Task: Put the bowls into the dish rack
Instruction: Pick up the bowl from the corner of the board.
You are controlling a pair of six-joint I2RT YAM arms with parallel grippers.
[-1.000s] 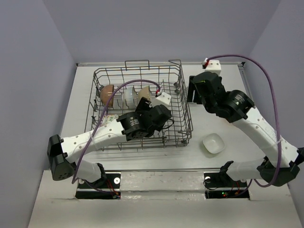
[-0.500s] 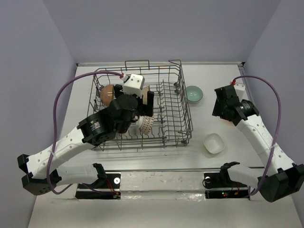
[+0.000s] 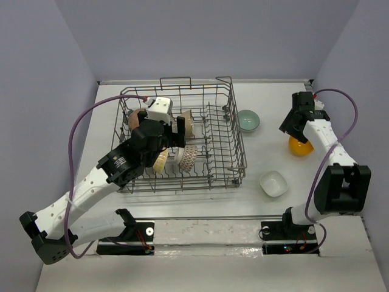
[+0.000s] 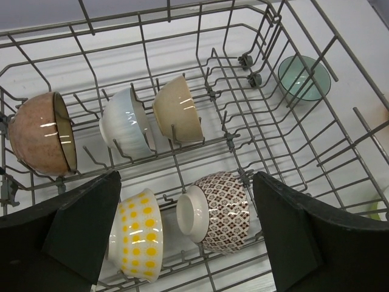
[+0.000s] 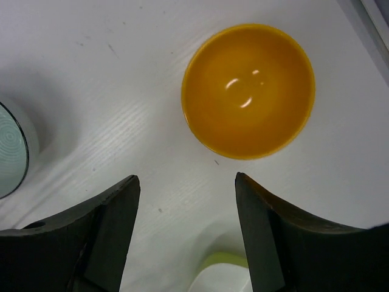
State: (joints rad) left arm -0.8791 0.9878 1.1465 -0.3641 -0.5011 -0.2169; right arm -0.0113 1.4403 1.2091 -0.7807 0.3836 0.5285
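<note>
The dish rack (image 3: 238, 137) stands mid-table. In the left wrist view its tines (image 4: 261, 121) hold a speckled brown bowl (image 4: 39, 134), a white ribbed one (image 4: 124, 125) and a beige one (image 4: 176, 109) at the back. A yellow-dotted bowl (image 4: 137, 234) and a brown-patterned bowl (image 4: 222, 210) stand in front. My left gripper (image 4: 185, 176) (image 3: 172, 137) hovers open above those two and holds nothing. My right gripper (image 5: 186, 177) (image 3: 290, 126) is open over bare table just short of the orange bowl (image 5: 249, 91) (image 3: 301, 146).
A teal bowl (image 3: 248, 120) (image 5: 12, 149) sits on the table just right of the rack. A squarish white bowl (image 3: 273, 183) lies nearer the front right. A green-rimmed thing (image 5: 222, 274) shows at the bottom edge of the right wrist view. The right wall is close to the orange bowl.
My left gripper rose from low in the rack's front, leaving the patterned bowl on the tines. My right arm swung from over the teal bowl to the far right, beside the orange bowl.
</note>
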